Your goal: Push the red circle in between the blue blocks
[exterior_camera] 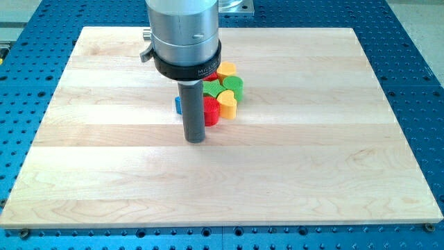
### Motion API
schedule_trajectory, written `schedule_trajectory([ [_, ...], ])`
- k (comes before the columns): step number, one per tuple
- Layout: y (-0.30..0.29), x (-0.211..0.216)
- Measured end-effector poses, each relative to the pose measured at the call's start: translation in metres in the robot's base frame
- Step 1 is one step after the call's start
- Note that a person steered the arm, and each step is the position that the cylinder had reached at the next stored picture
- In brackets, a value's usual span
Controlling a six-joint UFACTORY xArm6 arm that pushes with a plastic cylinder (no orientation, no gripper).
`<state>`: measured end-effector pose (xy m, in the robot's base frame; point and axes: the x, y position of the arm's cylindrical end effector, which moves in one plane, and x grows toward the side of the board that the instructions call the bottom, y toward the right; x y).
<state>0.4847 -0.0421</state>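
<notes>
My tip (195, 140) rests on the wooden board (104, 160), just below a tight cluster of blocks. A red block (211, 110), its shape unclear, sits right beside the rod on the view's right, touching or nearly touching it. A sliver of a blue block (177, 105) shows at the rod's left; the rest is hidden behind the rod. A yellow heart (227, 103) lies right of the red block. A green block (233, 85) and a yellow block (227, 69) lie above it. Only one blue block shows.
A smaller green piece (210, 89) and a red sliver (208, 76) peek out by the arm's metal collar (186, 42), which hides the cluster's upper left. A blue perforated table (416, 83) surrounds the board.
</notes>
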Motion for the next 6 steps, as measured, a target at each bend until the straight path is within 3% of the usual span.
schedule_trajectory([
  [3, 0.026, 0.014],
  [5, 0.044, -0.011],
  [6, 0.025, -0.020],
])
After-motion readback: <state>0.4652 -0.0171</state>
